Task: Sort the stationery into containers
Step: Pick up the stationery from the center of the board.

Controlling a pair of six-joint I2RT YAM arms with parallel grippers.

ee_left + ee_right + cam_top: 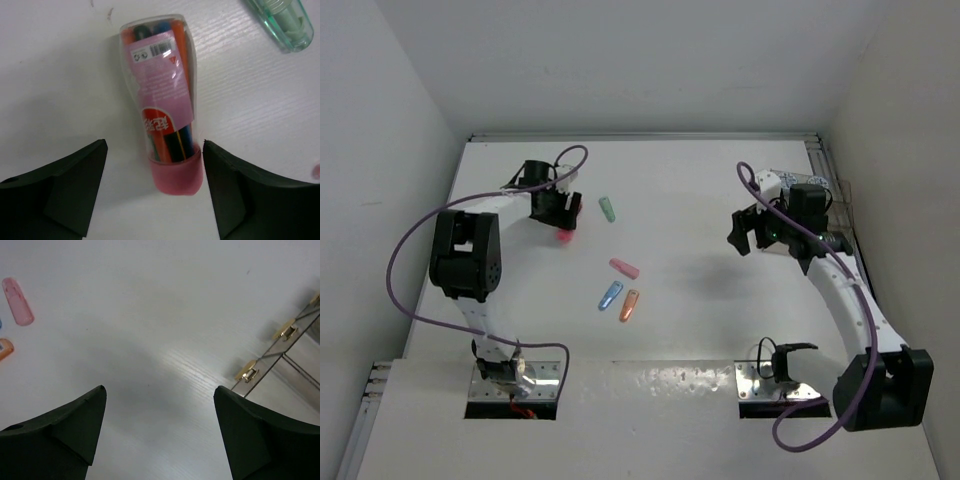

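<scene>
- White tabletop: our left gripper hangs spread wide astride the pink-capped pen pack, not yet gripping.
- Our right gripper, also wide and empty, sits near the clear box.
- Next, we judge: lower, close on the pack, carry it to the box.

A white counter with a faint wood grain is closed by plain pale walls along its far, left and right edges, while a shiny metal plate lies at its near edge toward the left corner and a second plate toward the right corner.
</scene>
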